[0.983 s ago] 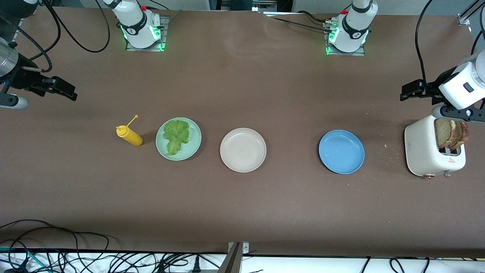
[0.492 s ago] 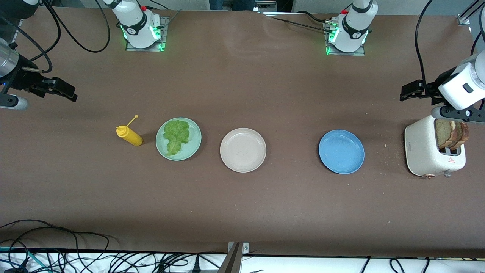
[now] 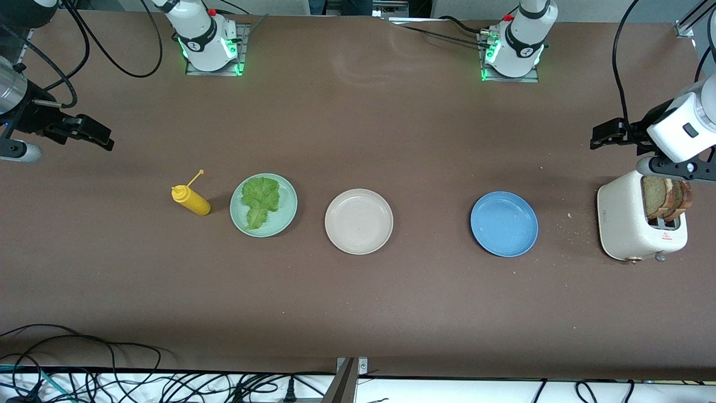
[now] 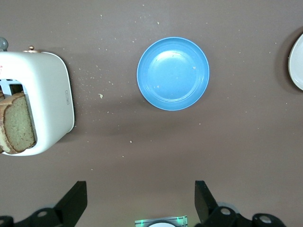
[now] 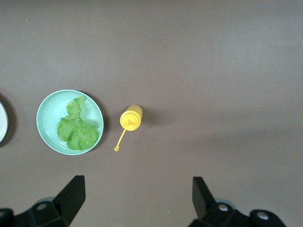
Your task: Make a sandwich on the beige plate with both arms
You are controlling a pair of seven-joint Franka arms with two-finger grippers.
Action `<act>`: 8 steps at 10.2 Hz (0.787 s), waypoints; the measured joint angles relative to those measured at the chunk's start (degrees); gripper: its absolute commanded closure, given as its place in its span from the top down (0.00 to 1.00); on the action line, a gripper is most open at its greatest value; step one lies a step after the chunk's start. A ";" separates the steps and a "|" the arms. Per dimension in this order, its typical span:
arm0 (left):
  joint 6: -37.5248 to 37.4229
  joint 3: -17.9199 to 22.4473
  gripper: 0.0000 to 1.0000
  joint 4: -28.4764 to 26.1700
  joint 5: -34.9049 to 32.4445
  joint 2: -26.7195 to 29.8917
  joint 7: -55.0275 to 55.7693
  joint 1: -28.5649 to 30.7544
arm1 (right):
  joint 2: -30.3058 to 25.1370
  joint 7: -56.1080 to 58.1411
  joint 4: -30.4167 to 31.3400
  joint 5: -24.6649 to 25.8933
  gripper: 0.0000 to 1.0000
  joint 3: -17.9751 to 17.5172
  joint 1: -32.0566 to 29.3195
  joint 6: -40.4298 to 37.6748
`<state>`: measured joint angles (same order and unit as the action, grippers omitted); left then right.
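Both grippers spread apart, empty: left gripper (image 3: 607, 133) above table near toaster (image 3: 635, 224); right gripper (image 3: 92, 133) waiting. Bread (image 3: 665, 197) to be lifted straight up, then set centred on beige plate (image 3: 358, 221).

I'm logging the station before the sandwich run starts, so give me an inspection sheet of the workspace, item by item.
Surface: brown table, crumbs near the toaster.
Job's things: beige plate bare, mid-table; lettuce leaf on the mint-green plate; two bread slices upright in the white toaster at the left arm's end.
Clutter: blue plate, bare; yellow squeeze bottle beside the mint-green plate.
Grippers: left gripper open, empty, over the table near the toaster; right gripper open, empty, over the right arm's end. Both arms wait.
Cables: black cables at both ends and along the near edge, off the work area.
Surroundings: a person partly in view beyond the table's far edge.
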<state>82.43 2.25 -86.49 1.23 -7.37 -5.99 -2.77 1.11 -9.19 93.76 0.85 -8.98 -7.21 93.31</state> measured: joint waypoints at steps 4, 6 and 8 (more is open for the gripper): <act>0.00 0.00 1.00 0.00 0.00 0.00 0.00 0.00 | 0.00 0.00 0.10 0.00 1.00 0.00 0.00 0.58; 0.00 0.00 1.00 0.00 0.00 0.00 0.00 0.00 | 0.07 0.00 0.33 0.00 1.00 0.00 0.00 1.71; 0.00 0.03 1.00 -0.03 -0.01 -0.03 0.00 0.07 | 0.12 0.00 0.54 0.00 1.00 0.00 0.00 1.98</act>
<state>82.43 2.28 -86.52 1.22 -7.40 -5.99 -2.69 1.23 -9.19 94.30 0.84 -8.97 -7.21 95.29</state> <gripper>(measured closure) 0.000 0.000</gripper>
